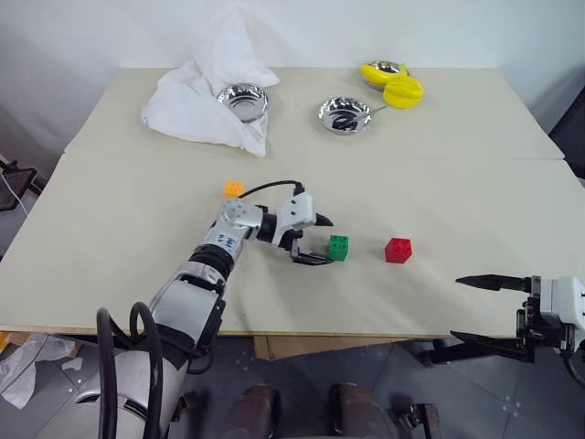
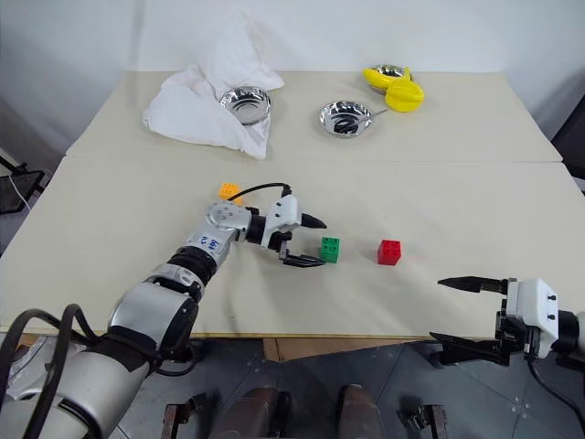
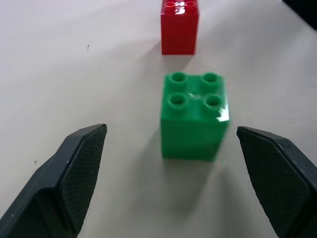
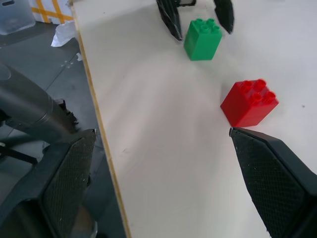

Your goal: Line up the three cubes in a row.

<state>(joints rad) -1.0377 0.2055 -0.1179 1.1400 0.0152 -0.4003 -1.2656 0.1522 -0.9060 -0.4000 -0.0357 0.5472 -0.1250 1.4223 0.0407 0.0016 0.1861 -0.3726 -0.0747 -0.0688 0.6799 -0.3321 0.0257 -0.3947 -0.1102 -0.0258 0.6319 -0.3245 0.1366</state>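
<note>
The left gripper (image 1: pixel 313 240) stood just beside the green cube (image 1: pixel 338 247), fingers apart and apparently clear of it, the cube set down near the red cube (image 1: pixel 398 250). The orange cube (image 1: pixel 233 188) lay apart, behind the arm. The right gripper (image 1: pixel 487 311) hung spread off the table (image 1: pixel 110 210) edge.

beige table (image 1: pixel 110 229): orange cube (image 1: pixel 233 188), green cube (image 1: pixel 338 247), red cube (image 1: pixel 398 250), white cloth (image 1: pixel 206 105), steel bowls (image 1: pixel 345 114).
</note>
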